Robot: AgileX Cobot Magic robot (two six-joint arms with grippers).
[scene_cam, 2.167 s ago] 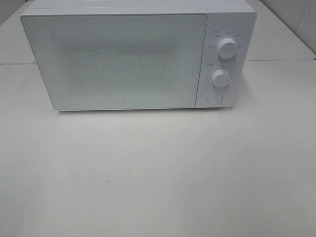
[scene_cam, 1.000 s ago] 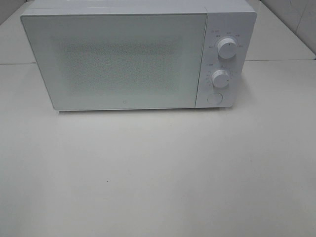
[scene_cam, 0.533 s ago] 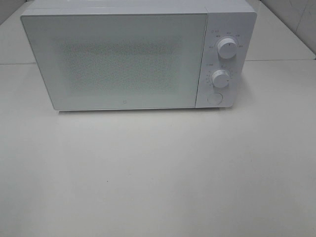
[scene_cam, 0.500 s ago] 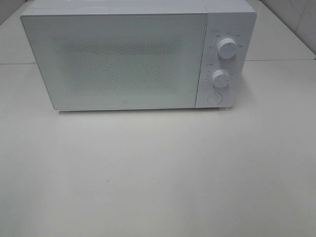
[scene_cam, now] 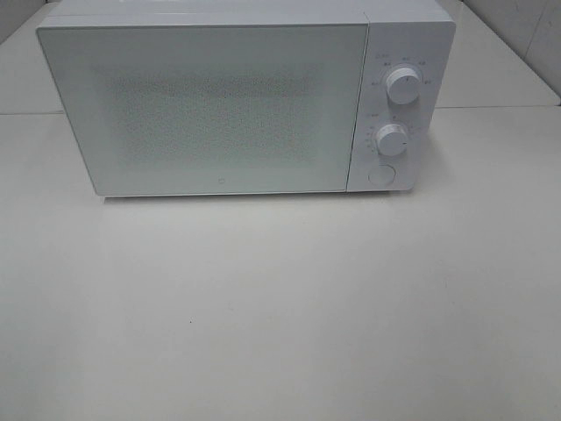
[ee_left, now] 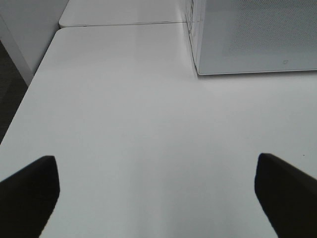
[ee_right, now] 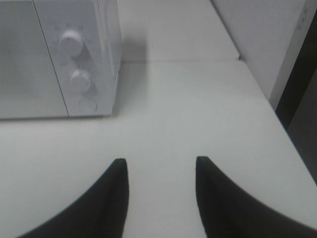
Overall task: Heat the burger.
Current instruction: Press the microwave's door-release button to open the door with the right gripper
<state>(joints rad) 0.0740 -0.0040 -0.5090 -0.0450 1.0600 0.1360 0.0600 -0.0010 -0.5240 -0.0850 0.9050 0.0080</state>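
The burger is out of view in every frame. A white microwave [scene_cam: 219, 105] stands at the back of the white table [scene_cam: 280, 307] with its door shut. Neither arm shows in the exterior high view. In the left wrist view, my left gripper [ee_left: 156, 163] is open wide over bare table, to the left of the microwave [ee_left: 252, 39], with nothing between its fingers. In the right wrist view, my right gripper [ee_right: 161, 161] hovers over the table to the right of the microwave [ee_right: 49, 59]; its dark fingers [ee_right: 111, 198] stand a modest gap apart and hold nothing.
The microwave's right panel carries an upper knob [scene_cam: 402, 86], a lower knob [scene_cam: 392, 139] and a round button [scene_cam: 381, 174]. The table edge [ee_left: 27, 99] drops off on the left, and a wall [ee_right: 267, 39] rises on the right.
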